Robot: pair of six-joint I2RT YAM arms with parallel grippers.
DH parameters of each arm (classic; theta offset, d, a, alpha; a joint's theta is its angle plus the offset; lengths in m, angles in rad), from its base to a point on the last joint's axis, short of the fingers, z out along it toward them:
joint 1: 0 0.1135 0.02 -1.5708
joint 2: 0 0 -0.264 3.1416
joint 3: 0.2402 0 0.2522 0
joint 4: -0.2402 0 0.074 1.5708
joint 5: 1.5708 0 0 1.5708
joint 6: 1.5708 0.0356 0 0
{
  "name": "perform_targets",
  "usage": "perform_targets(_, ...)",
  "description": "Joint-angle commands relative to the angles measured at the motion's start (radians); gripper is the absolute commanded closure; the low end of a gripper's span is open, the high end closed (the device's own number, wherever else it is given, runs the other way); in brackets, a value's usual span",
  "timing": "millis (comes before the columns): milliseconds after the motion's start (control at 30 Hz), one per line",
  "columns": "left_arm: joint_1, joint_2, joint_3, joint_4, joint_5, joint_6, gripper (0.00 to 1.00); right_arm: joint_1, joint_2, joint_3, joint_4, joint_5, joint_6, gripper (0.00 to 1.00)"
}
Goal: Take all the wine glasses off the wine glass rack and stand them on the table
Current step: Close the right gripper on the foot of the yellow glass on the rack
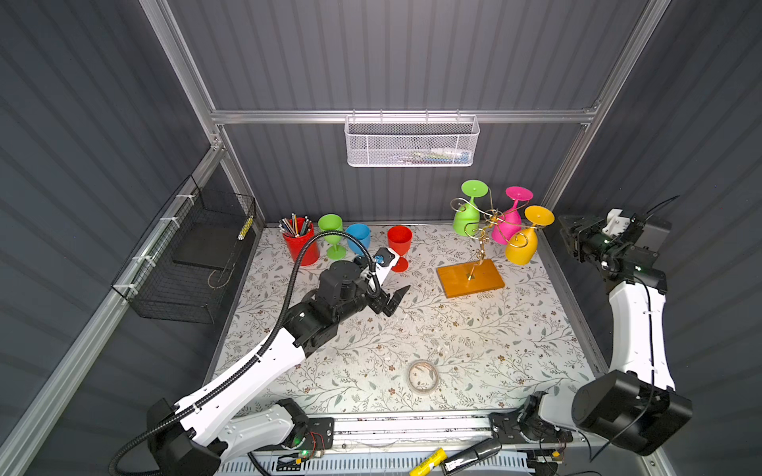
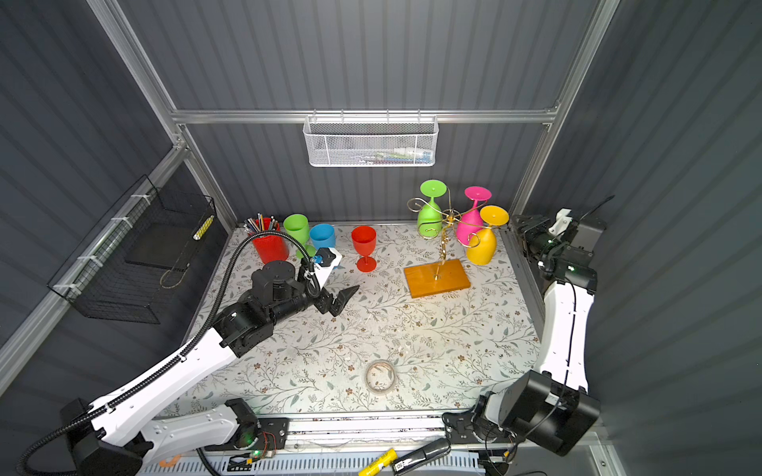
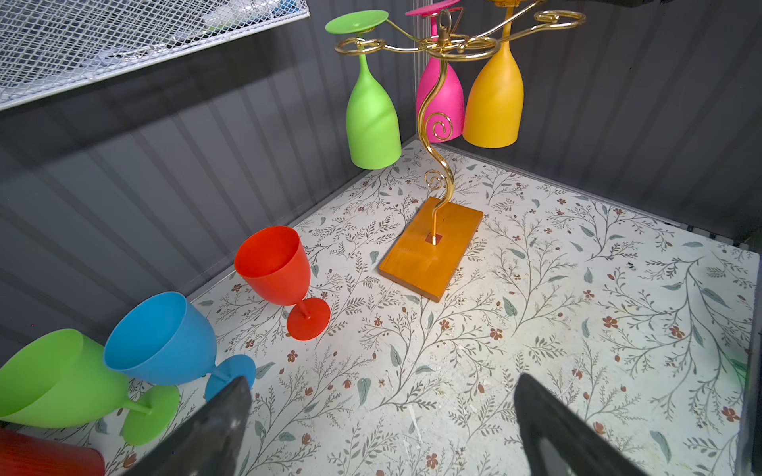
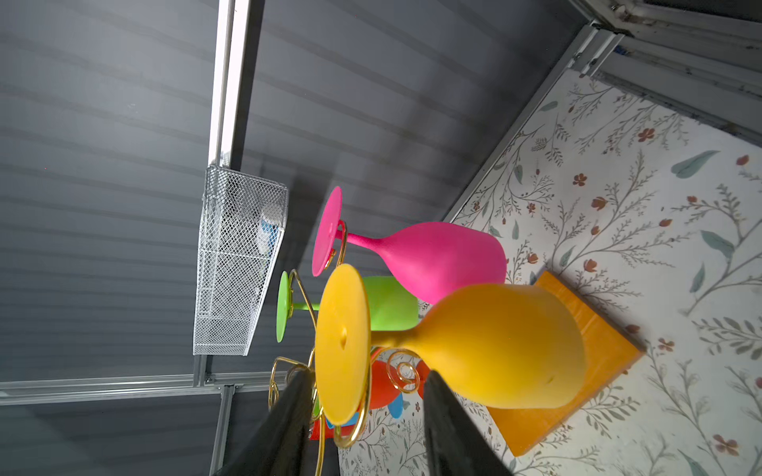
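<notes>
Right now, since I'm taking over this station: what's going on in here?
The right gripper sits at the wine glass rack, jaws apart either side of the foot of the hanging yellow wine glass; no grip shows yet. A pink glass and a green glass hang beside it. The left gripper is open and empty above the table, near a standing red glass.

The wine glass rack (image 3: pixel 443 41) is gleaming as polished gold metal wire on a glossy wooden base (image 3: pixel 429 251). The yellow wine glass (image 4: pixel 503 342) is showing smooth matt plastic; the tabletop covering (image 3: pixel 536 329) is looking matt.
</notes>
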Motion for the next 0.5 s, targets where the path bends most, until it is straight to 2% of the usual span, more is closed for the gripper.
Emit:
perform_targets(0,-0.005,-0.027,-0.009,0.032,0.027,0.010,0.01,-0.005,0.011,-0.001,0.075,-0.049,0.043,0.57)
perform_targets(467,-0.005,-0.051,-0.015,0.042,0.033,0.006,0.01,-0.002,0.043,-0.010,0.099,-0.072,0.054,0.63)
